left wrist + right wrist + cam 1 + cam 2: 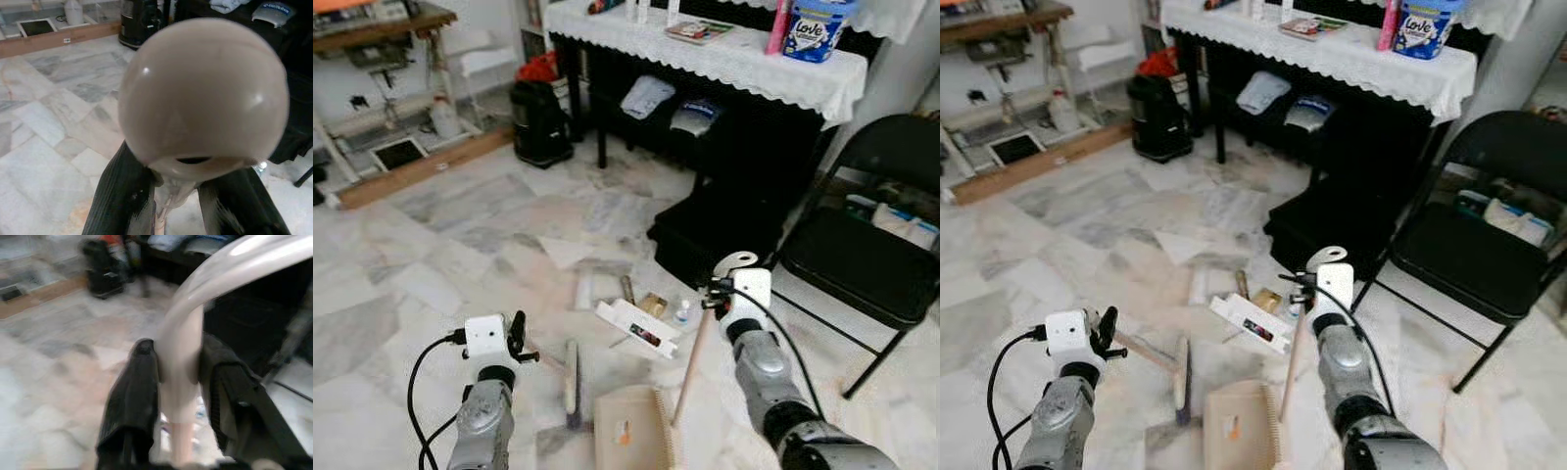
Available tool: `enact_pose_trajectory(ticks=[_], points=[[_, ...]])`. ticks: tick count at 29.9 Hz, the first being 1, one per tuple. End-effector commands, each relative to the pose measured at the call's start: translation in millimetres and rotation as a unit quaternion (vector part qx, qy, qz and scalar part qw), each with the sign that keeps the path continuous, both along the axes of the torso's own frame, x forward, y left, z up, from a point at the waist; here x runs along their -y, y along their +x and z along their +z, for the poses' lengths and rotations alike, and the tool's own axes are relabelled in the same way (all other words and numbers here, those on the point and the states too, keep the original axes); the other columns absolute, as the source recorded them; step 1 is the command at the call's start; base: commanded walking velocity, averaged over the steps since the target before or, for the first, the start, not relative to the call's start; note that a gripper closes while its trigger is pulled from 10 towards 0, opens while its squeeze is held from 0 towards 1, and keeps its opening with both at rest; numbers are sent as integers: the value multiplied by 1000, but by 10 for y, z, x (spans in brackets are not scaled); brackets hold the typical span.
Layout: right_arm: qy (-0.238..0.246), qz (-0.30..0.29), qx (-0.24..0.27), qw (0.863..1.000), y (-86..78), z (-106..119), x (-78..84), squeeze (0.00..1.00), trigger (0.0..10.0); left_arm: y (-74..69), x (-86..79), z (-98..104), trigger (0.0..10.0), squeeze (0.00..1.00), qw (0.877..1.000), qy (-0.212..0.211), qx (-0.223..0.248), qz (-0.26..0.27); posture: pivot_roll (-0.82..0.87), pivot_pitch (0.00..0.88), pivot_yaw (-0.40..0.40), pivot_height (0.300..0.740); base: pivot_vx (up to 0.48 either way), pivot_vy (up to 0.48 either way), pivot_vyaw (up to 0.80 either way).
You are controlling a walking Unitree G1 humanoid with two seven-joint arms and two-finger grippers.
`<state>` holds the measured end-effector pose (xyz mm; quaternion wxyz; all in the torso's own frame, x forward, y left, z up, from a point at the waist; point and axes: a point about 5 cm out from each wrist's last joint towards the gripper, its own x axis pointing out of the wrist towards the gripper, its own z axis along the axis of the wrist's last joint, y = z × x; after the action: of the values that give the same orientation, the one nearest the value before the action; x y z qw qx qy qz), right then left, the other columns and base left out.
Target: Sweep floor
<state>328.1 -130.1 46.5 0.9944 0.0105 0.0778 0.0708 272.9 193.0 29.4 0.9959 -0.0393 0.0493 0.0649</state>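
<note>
My left gripper (518, 338) is shut on the cream knob end (203, 93) of a short broom, low at the left. The broom's brush head (571, 377) rests on the marble floor just right of the gripper. My right gripper (717, 288) is shut on the upper part of the dustpan's long handle (178, 362). That wooden stick (691, 364) slants down to the beige dustpan (631, 431) at the bottom centre. Litter lies beyond the pan: a white box (636, 328), a small bottle (682, 311), a tube (627, 289) and a sheet of paper (566, 250).
A black folding chair (871, 255) stands close on the right. Ahead is a table with a white lace cloth (724, 59) and a black box (715, 235) beneath it. A black bin (540, 122) and a wooden plank (421, 166) are at the far left.
</note>
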Motion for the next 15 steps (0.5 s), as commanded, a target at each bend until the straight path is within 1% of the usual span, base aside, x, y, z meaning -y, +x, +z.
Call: enact_pose_trajectory(ticks=[1,6,7,15], points=[[-3,-20,15,1000,40,65,135,0,10000,-5,1,-12,10000,0,1000,4,-4,0,-7,0,25,740,0,0,-763],[-4,-20,15,1000,40,65,131,0,10000,-5,-1,-4,10000,0,1000,5,-1,-1,-7,0,27,740,0,0,-759],[-5,-20,16,1000,40,66,132,0,10000,-5,0,0,10000,0,1000,6,0,0,-7,0,27,740,0,0,-431],[-3,-18,20,1000,40,73,112,0,10000,1,-11,16,10000,0,1000,5,5,0,-3,0,30,740,0,0,0]])
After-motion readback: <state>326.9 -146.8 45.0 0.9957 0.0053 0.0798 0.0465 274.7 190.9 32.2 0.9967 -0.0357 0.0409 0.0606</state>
